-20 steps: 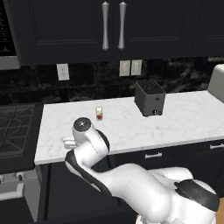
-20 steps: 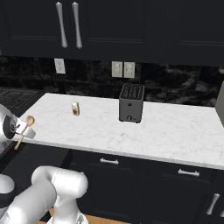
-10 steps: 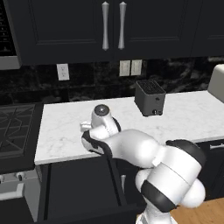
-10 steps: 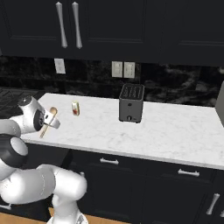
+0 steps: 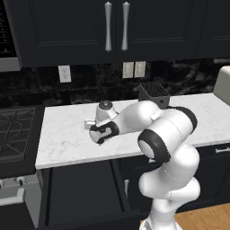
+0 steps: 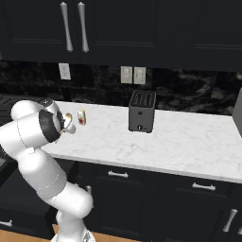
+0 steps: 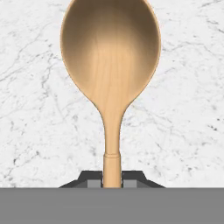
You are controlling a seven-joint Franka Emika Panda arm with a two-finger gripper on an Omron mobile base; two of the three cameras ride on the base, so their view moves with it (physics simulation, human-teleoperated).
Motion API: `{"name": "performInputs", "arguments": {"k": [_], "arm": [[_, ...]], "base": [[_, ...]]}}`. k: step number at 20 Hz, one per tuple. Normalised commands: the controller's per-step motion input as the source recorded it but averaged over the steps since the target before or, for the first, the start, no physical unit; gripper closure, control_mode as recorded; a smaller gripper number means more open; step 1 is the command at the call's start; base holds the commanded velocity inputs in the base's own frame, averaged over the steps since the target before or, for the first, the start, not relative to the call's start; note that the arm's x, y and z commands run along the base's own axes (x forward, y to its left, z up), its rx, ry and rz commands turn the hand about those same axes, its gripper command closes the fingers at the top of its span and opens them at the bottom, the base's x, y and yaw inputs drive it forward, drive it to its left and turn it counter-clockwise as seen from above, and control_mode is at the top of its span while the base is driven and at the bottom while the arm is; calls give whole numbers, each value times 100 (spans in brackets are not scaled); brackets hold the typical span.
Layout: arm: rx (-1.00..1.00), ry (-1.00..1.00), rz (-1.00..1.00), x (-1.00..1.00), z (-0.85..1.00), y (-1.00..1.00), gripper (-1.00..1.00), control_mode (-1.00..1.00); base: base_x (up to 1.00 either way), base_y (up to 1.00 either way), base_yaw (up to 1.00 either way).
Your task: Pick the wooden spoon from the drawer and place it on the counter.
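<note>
The wooden spoon (image 7: 111,52) fills the hand view, bowl up, with its thin handle running down between my fingertips. My gripper (image 7: 112,180) is shut on that handle. White marble of the counter (image 7: 188,109) lies right behind the spoon. In the right base view the spoon's bowl (image 6: 69,118) pokes out of my hand over the counter (image 6: 179,142), just left of the glass shaker (image 6: 82,117). In the left base view my hand sits over the counter (image 5: 63,139), and the drawer (image 5: 81,191) stands pulled open below its front edge, its inside dark.
A black toaster (image 6: 142,111) stands mid-counter near the back wall. The black gas stove (image 5: 15,130) borders the counter on the left. Dark upper cabinets (image 5: 112,27) hang above, and closed black drawers (image 6: 118,175) run under the counter.
My arm has swung up from the drawer side and across onto the counter, carrying the spoon from the counter's left edge to beside the shaker.
</note>
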Motion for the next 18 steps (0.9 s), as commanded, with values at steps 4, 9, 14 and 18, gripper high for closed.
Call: {"name": "performInputs", "arguments": {"k": [4,9,14,18], "arm": [[0,6,0,51,-41,4,100,-100],[0,9,0,35,-49,6,100,-100],[0,7,0,19,-21,0,-100,-100],[0,1,0,1,5,0,-100,-100]], "base": [[0,0,0],[0,0,0],[0,0,0],[0,0,0]]}}
